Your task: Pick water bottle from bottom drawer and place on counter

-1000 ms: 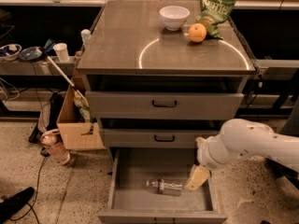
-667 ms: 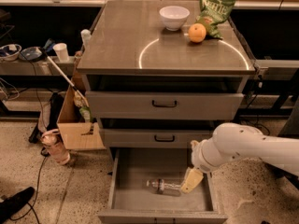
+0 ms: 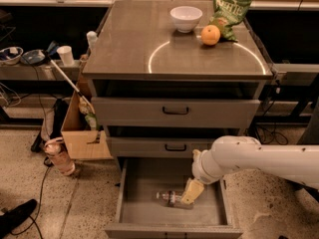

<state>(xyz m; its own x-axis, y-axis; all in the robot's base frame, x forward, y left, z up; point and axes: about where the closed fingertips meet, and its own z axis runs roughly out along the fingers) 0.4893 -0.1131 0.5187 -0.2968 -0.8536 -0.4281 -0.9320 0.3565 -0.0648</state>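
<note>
The bottom drawer (image 3: pixel 142 183) is pulled fully out below the front edge of the desk (image 3: pixel 129 44), and its plain grey floor is in view. The water bottle (image 3: pixel 171 199) lies on its side on that floor, slightly right of the middle and nearer the drawer's front wall than its back. It is small and clear, with a dark band round its middle.

The white arm (image 3: pixel 259 156) comes in from the right and bends down over the drawer's right half. The tan end effector (image 3: pixel 190 195) hangs from it inside the drawer and angles down to the left. Its tip is at the right end of the bottle, overlapping it from this view. The end effector is wide open and has no hold on the bottle.

Above the open drawer are two shallower drawers, the upper (image 3: pixel 149 114) and the lower (image 3: pixel 144 147), both closed and each with a black handle.

A white bowl (image 3: pixel 186 18) stands near the back edge of the desk, right of centre. An orange (image 3: pixel 210 35) sits just beside it, towards the right. A green snack bag (image 3: pixel 230 13) lies at the back right corner, touching or nearly touching the orange. A pale circular arc is marked across the right half of the top.

On the floor to the left are an open cardboard box (image 3: pixel 82 136) and a pinkish bottle (image 3: pixel 61 158).
</note>
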